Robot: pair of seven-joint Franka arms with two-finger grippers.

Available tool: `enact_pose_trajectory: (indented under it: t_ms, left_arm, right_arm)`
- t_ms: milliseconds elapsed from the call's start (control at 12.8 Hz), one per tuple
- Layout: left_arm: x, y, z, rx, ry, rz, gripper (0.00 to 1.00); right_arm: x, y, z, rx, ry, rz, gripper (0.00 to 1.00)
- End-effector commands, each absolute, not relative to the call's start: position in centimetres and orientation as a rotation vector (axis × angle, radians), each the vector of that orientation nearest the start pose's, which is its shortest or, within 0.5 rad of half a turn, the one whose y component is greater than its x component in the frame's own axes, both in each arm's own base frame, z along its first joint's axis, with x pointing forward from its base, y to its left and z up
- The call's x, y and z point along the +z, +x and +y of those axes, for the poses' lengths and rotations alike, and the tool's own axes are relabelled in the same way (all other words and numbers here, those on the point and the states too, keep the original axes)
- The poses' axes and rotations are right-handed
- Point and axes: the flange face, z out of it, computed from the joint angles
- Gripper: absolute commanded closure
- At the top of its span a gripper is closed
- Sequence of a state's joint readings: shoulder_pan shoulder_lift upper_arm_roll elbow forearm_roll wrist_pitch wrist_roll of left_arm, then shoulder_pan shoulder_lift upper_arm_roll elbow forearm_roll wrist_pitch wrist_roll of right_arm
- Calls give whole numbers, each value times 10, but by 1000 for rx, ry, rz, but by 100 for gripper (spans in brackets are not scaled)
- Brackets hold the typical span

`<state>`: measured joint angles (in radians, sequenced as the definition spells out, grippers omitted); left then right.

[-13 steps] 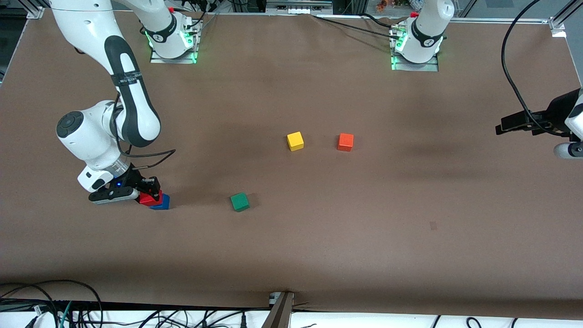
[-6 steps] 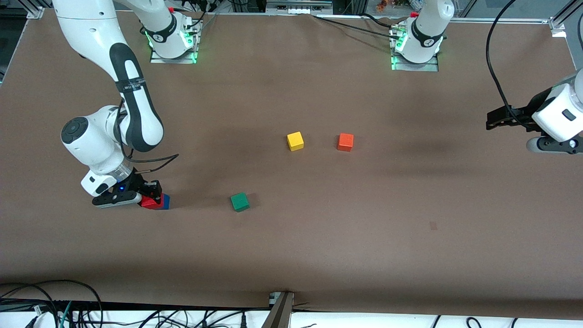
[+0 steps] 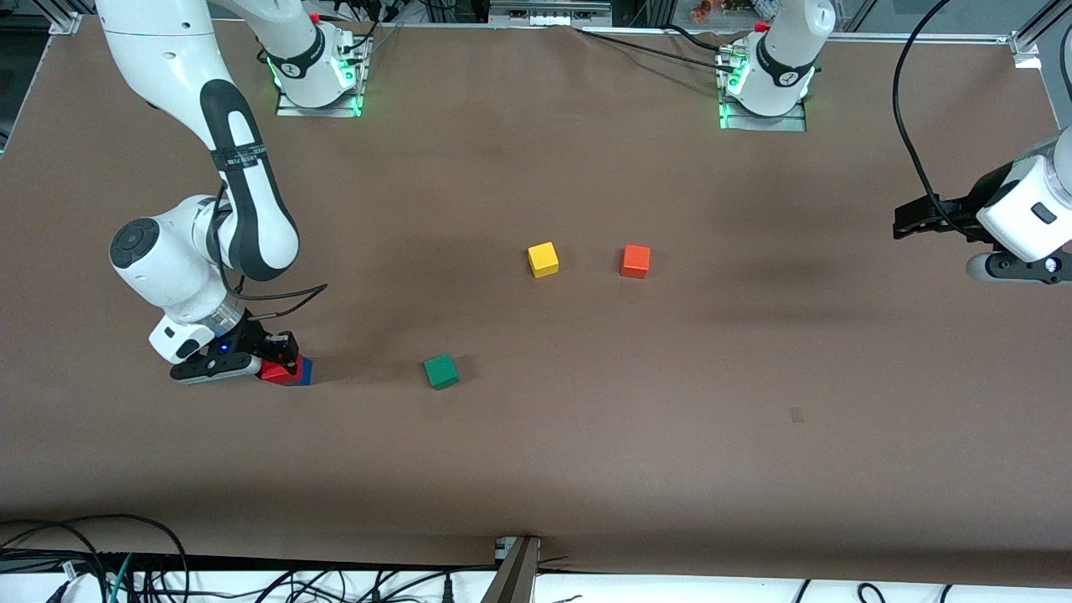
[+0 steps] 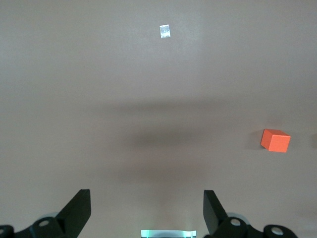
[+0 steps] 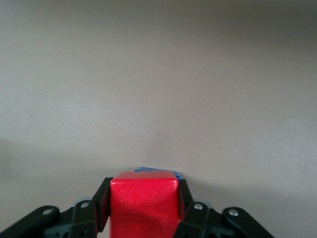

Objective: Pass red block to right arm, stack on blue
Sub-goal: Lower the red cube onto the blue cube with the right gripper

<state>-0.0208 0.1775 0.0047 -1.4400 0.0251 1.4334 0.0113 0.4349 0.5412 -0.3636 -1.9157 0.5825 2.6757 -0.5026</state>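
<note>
Red block (image 3: 279, 369) hangs above blue cube (image 3: 305, 371), pincer-clamped.

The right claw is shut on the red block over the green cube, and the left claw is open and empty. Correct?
Not quite. The right claw holds the red block over the blue cube, as the front view shows; the green cube sits apart. The left claw is open and empty.

Right gripper (image 3: 276, 362) clamped, left gripper (image 4: 147, 210) agape.
</note>
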Motion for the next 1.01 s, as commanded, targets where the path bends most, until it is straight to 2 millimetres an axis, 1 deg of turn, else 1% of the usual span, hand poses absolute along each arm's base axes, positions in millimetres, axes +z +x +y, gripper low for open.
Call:
enact_pose_trajectory:
  t_ms: [0,389,545,623,779,935]
  left_arm:
    - [575,586,-4,285,-3114,23,0]
    - [575,586,-5,289,-3153,11,0]
    - [574,587,5,291,-3156,-13,0]
    - [575,587,4,289,-3157,-8,0]
    - [575,587,4,288,-3155,-6,0]
    - [575,587,4,289,-3157,-8,0]
  right_arm:
    - [244,647,40,-389,-3010,-229,100]
    - [248,649,33,-390,-3036,-255,100]
    - [244,649,28,-381,-3047,-245,100]
    - [244,651,28,-386,-3049,-234,100]
    - [246,653,31,-350,-3051,-183,100]
    - [255,660,38,-302,-3068,-164,100]
